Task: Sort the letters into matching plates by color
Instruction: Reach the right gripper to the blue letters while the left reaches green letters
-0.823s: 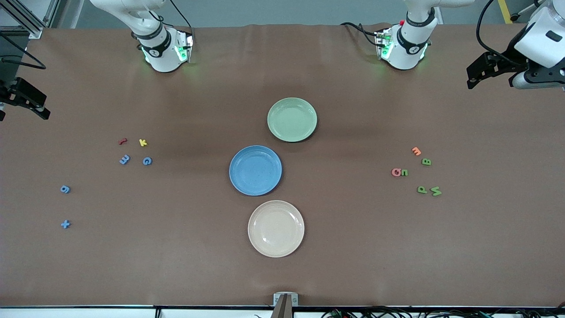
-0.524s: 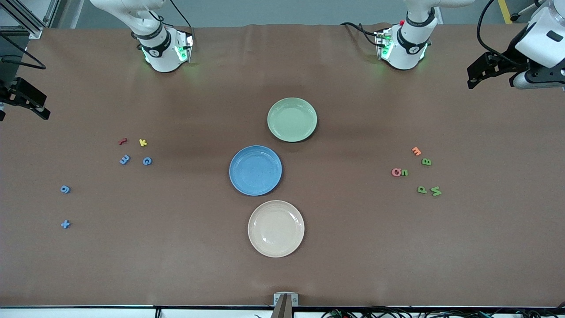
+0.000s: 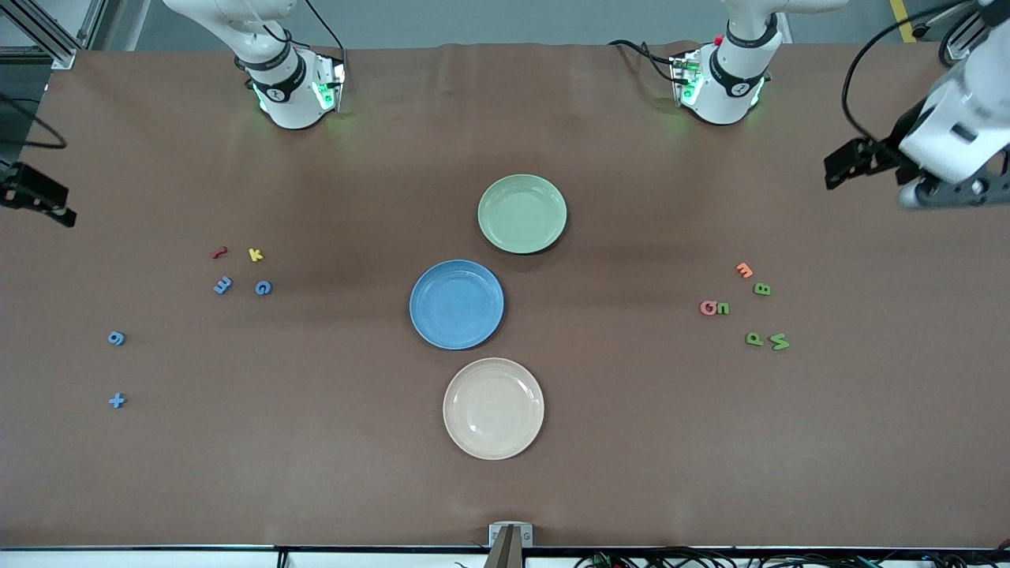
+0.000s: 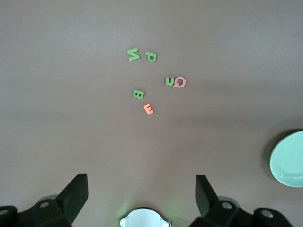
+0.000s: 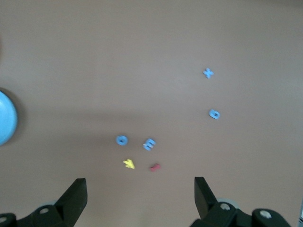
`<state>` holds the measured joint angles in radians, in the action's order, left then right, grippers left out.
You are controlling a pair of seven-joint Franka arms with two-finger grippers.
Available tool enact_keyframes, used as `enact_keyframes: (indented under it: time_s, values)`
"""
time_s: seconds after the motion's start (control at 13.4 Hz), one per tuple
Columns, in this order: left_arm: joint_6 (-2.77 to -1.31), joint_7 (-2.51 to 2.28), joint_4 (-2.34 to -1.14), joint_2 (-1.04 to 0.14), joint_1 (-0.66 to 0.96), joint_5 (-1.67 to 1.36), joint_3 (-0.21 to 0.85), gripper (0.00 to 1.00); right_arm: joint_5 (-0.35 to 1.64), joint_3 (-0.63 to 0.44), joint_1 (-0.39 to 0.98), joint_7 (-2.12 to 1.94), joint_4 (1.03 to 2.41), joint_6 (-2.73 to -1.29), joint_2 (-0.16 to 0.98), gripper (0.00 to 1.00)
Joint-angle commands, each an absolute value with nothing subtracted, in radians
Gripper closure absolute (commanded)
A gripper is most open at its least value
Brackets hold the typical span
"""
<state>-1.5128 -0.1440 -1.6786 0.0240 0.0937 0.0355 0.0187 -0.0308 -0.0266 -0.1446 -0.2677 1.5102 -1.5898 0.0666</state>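
A robotics lab: two white robot arm bases [image 3: 288, 87] bolted to a brown-covered table [image 3: 505, 489], cables [image 3: 710, 558] along its edge.

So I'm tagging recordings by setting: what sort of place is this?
Probably a robotics lab bench: two arm bases bolted to a brown-covered table, cables along its edge, and foam letters with plates laid out as test props.

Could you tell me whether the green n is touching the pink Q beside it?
Touching: in the left wrist view the green n butts against the pink Q with no table showing between them.
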Motion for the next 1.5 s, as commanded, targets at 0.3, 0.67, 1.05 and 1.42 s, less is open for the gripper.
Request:
enact_keyframes:
  time_s: [0.3, 0.67, 1.05, 1.42]
  values:
    - [-1.940, -0.169, -1.968, -0.034, 0.029, 0.029, 0.017, 0.00, -0.058, -0.012, -0.351, -0.580, 1.491, -1.785, 0.331, 0.00]
    - [-2.020, -0.423, -1.977, -0.184, 0.014, 0.018, 0.018, 0.00, -0.057, -0.011, -0.443, -0.733, 1.621, -2.059, 0.434, 0.00]
    - [-2.135, -0.736, -1.979, -0.304, 0.021, 0.018, 0.020, 0.01, -0.054, -0.009, -0.472, -0.788, 1.687, -2.266, 0.573, 0.00]
    - [-2.233, -1.199, -1.974, -0.390, 0.031, 0.017, 0.028, 0.01, -0.052, -0.009, -0.472, -0.801, 1.686, -2.371, 0.672, 0.01]
